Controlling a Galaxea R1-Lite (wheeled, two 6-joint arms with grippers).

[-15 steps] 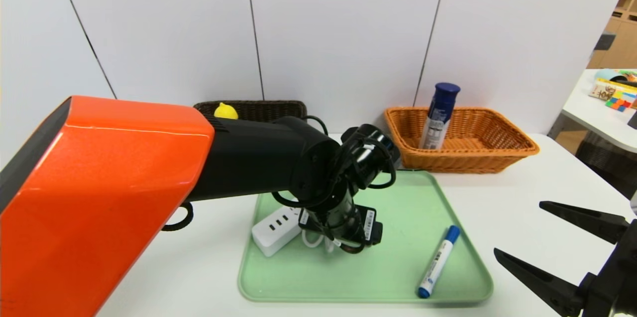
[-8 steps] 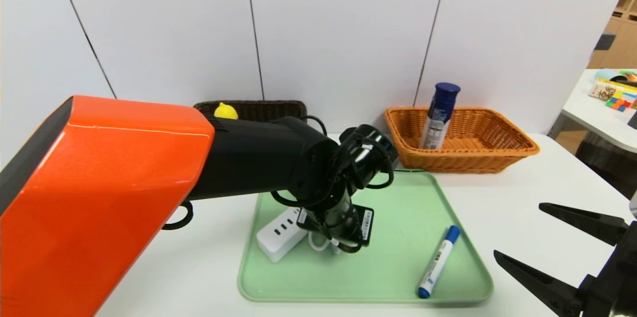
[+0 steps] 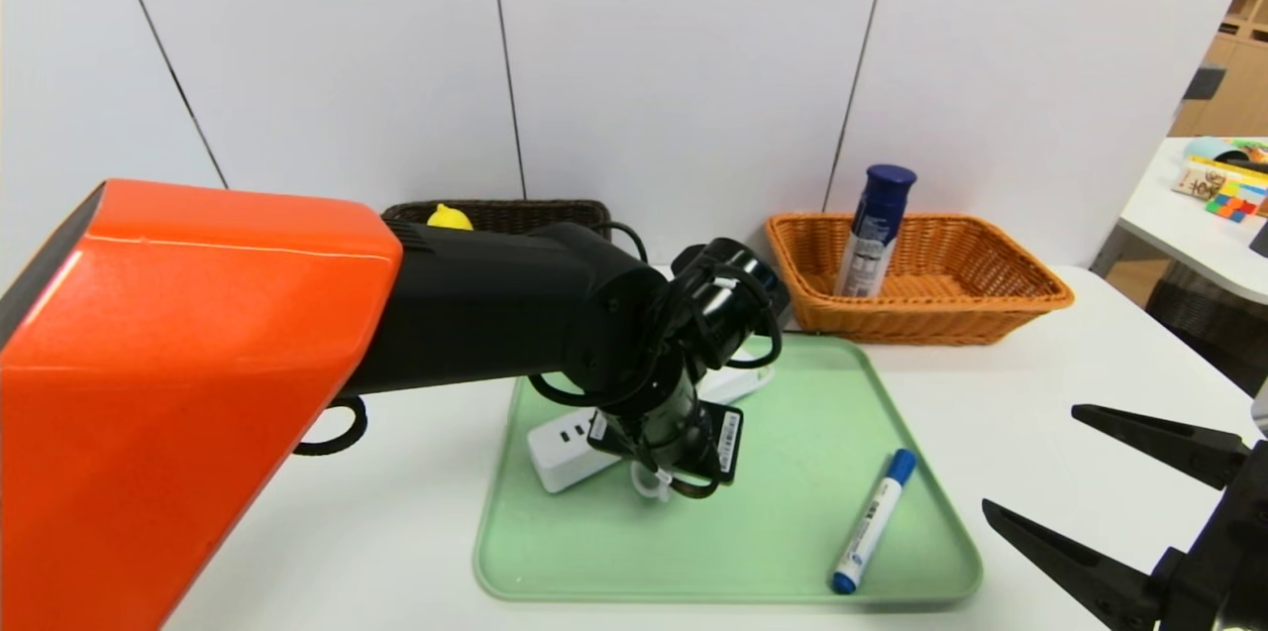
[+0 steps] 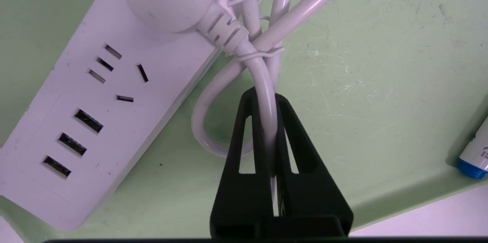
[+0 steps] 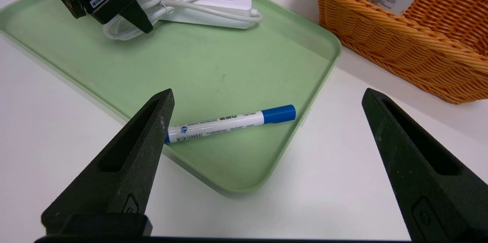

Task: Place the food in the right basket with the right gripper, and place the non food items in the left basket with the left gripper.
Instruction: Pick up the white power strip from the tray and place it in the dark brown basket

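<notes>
My left gripper (image 4: 264, 100) is shut on the white cord (image 4: 259, 71) of the power strip (image 4: 95, 113), over the green tray (image 3: 792, 562). Seen from the head, the power strip (image 3: 565, 438) lies at the tray's left, half hidden by the left wrist. The blue-capped marker (image 3: 874, 520) lies at the tray's right. A yellow duck (image 3: 449, 218) sits in the left basket (image 3: 535, 213). The food can (image 3: 874, 230) stands in the right basket (image 3: 991, 314). My right gripper (image 3: 1030, 456) hangs open and empty at the table's near right.
A side table (image 3: 1189, 215) with colourful items stands at the far right. A white wall runs close behind both baskets. A black cable loop (image 3: 327, 428) hangs under the left arm.
My left gripper has shut on the power strip's cord. The power strip has shifted right and its near end has risen. The right arm has not moved.
</notes>
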